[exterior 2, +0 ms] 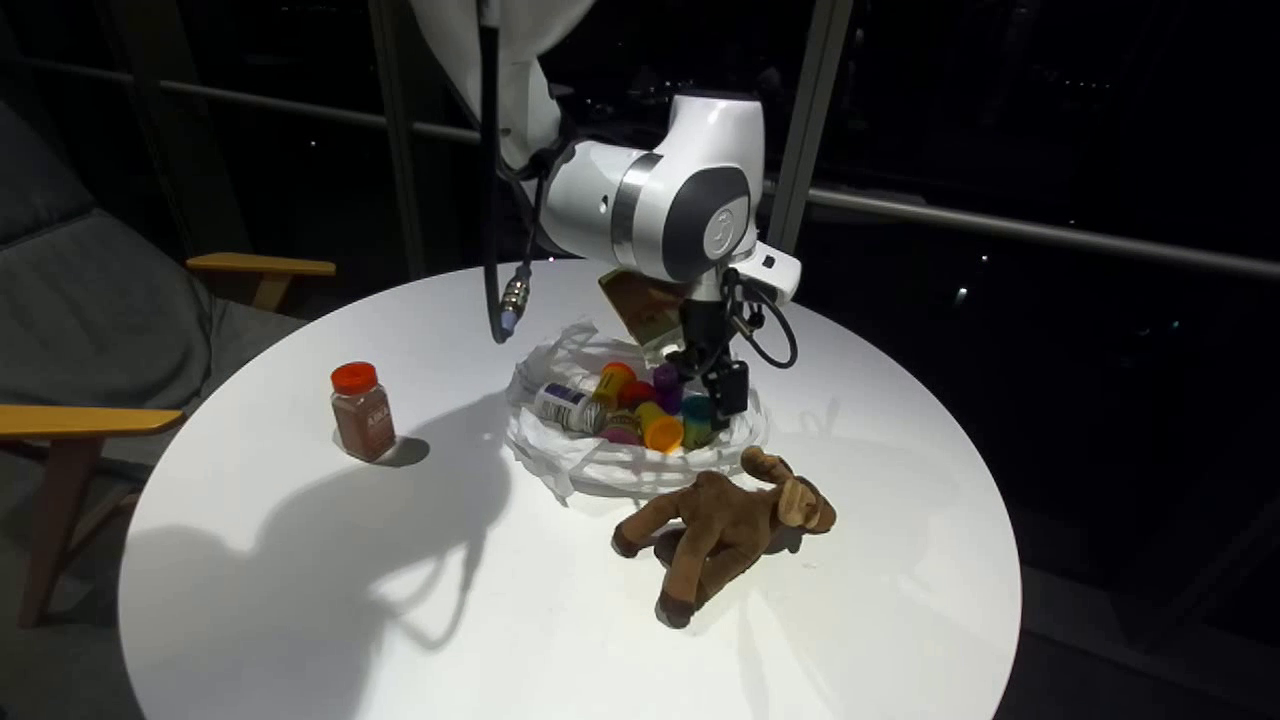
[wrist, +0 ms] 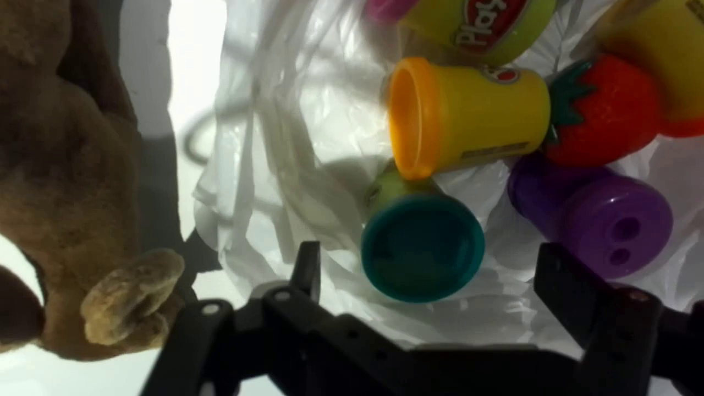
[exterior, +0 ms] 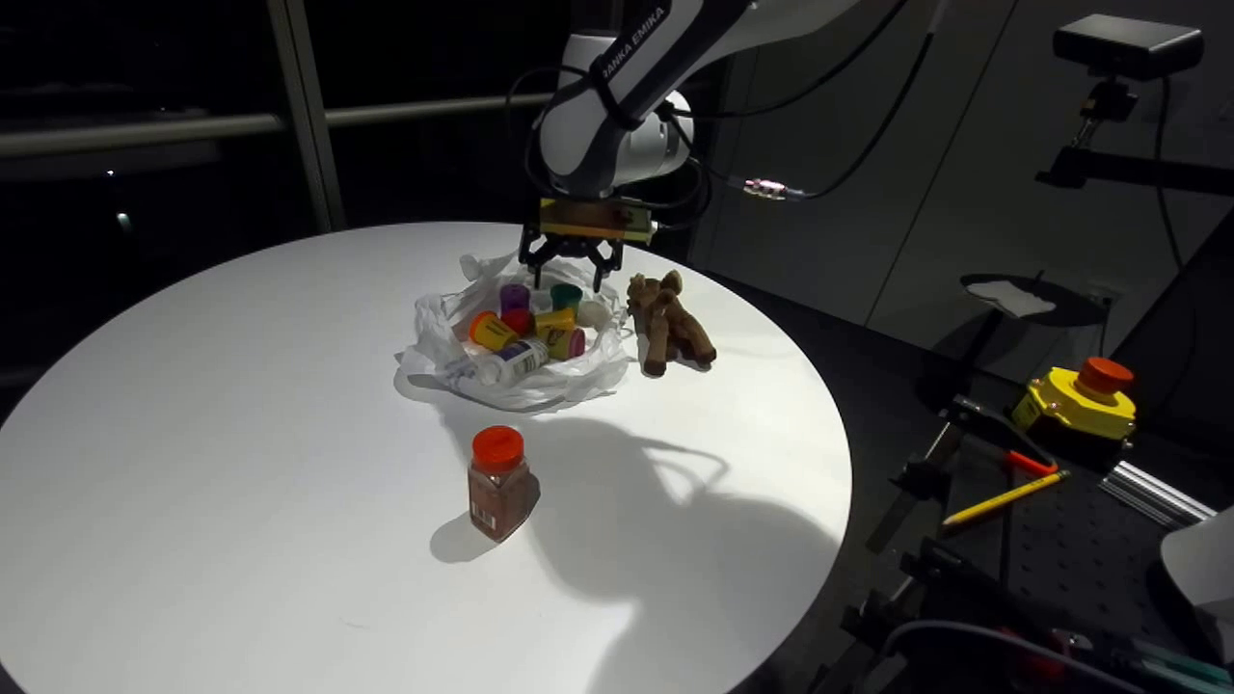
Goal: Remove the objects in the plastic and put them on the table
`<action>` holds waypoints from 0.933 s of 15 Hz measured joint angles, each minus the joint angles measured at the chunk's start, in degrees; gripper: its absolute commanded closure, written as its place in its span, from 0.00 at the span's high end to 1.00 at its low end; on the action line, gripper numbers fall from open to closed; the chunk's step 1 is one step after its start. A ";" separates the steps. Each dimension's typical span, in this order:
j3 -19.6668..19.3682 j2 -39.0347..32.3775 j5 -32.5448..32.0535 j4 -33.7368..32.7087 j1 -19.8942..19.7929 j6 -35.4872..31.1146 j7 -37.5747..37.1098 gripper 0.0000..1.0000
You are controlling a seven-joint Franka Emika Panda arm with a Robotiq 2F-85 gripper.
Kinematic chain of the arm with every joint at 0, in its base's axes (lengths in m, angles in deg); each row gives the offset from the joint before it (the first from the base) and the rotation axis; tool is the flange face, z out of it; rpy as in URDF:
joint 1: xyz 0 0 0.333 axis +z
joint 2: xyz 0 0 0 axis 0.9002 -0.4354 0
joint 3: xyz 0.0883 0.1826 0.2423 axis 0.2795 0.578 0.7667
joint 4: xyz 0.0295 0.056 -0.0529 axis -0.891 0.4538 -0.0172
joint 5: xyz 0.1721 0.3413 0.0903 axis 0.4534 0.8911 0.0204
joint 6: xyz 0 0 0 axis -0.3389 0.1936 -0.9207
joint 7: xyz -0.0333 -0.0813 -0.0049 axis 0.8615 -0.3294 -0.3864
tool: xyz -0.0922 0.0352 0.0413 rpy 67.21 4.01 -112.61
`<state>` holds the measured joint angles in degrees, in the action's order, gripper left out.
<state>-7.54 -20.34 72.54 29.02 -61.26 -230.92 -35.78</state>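
Note:
A white plastic bag (exterior: 429, 352) lies open on the table, also in an exterior view (exterior 2: 545, 455), holding several small objects. Inside are a teal-lidded tub (wrist: 422, 250), a yellow tub with orange lid (wrist: 478, 118), a red strawberry (wrist: 610, 113), a purple tub (wrist: 616, 220), a pink-lidded Play-Doh tub (wrist: 489, 25) and a white bottle (exterior: 521, 360). My gripper (wrist: 428, 247) points down over the bag, open and empty. In the wrist view the teal lid sits between its fingers, apart from both. The right finger overlaps the purple tub's edge in view. The gripper also shows in an exterior view (exterior: 568, 286).
A brown plush animal (exterior 2: 730, 515) lies on the round white table (exterior: 241, 434) right beside the bag. A jar with an orange-red lid (exterior: 498, 492) stands on the table apart from the bag. A chair (exterior 2: 100, 300) stands beyond the table edge.

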 measured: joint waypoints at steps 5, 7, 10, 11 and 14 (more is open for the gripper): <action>-0.42 -2.52 0.00 -3.75 -1.15 1.73 -2.16 0.42; -0.42 -3.45 0.00 -4.74 -1.46 2.93 -2.58 0.27; -0.40 -4.37 0.00 -6.07 -1.74 4.26 -2.98 0.11; -0.39 -4.48 0.00 -6.41 -1.76 4.66 -3.07 0.09; -0.36 -4.50 0.00 -7.55 -1.76 5.59 -3.48 0.36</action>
<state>-7.90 -24.84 72.54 21.47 -63.01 -225.32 -39.26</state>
